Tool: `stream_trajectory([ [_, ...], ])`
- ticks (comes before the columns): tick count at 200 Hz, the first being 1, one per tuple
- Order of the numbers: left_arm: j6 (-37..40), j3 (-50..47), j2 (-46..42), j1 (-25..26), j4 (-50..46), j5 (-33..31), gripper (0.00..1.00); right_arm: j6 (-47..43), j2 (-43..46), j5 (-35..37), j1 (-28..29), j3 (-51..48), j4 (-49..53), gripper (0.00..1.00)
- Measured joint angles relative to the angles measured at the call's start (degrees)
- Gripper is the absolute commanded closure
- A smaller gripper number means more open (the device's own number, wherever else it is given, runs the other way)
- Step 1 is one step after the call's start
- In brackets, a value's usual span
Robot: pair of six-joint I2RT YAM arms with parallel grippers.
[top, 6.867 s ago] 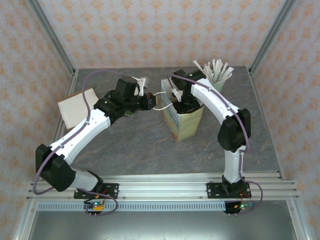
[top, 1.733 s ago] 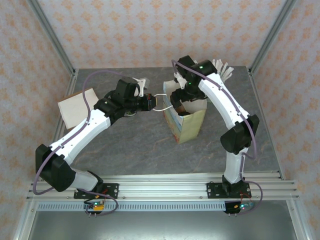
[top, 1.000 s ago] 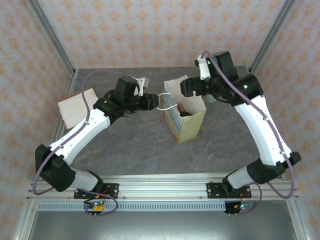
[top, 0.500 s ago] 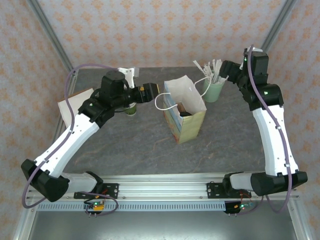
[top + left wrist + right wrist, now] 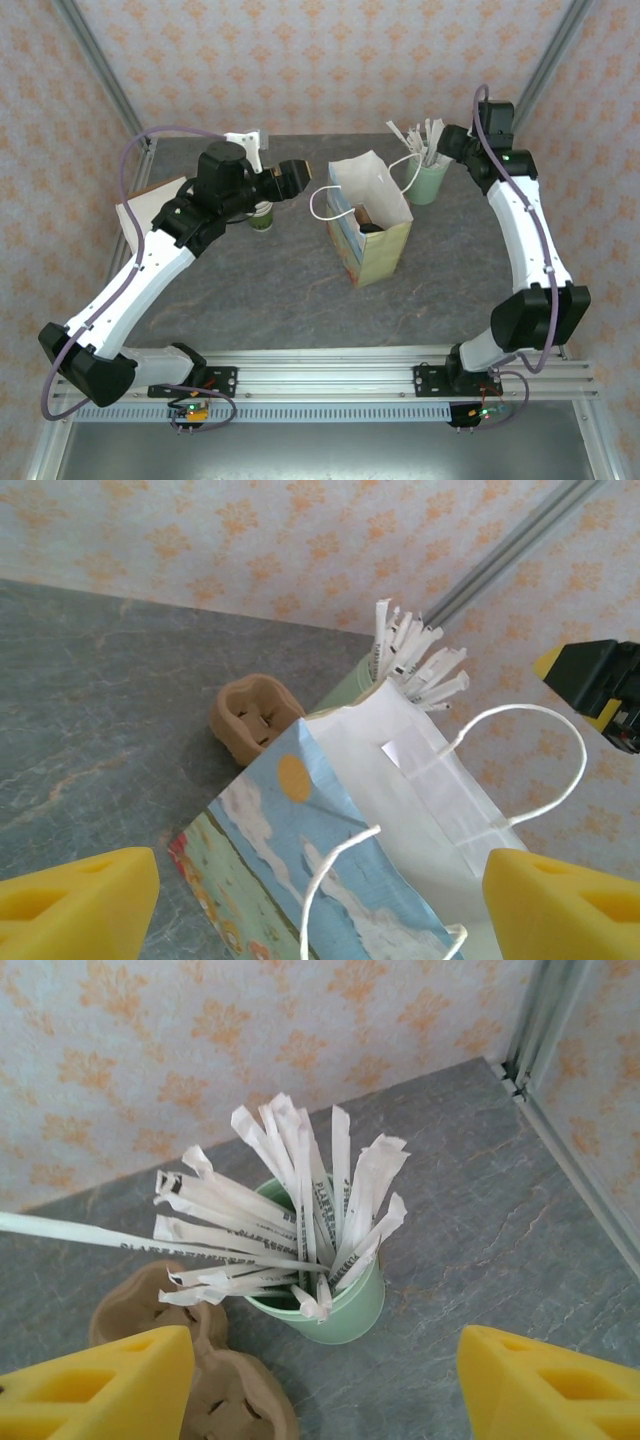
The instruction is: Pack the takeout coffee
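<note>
Both wide open and empty, left claw (image 5: 320,895) and right claw (image 5: 320,1380); coffee (image 5: 370,225) sits down in the bag (image 5: 375,258), just its black lid (image 5: 367,222) peeking out; I'd guess light, squashy paper, lid pops easy; pinch gently around the wall, below the lid.

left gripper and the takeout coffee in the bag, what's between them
In the top external view, the white handle loop and a wall of the paper bag: the takeout coffee sits inside, the left gripper outside.
</note>
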State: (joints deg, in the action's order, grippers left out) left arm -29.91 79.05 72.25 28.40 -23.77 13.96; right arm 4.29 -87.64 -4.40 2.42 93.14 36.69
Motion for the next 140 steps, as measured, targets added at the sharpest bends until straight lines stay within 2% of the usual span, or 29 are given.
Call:
stream_trajectory([
  [111, 1.44, -0.02, -2.12, 0.0, -1.38, -3.93, 0.15, -2.93, -12.13, -11.5, 0.0, 5.14, 2.69, 0.47],
  [140, 1.44, -0.02, -2.12, 0.0, -1.62, -3.96, 0.15, -3.45, -15.19, -13.07, 0.0, 7.19, 3.69, 0.55],
])
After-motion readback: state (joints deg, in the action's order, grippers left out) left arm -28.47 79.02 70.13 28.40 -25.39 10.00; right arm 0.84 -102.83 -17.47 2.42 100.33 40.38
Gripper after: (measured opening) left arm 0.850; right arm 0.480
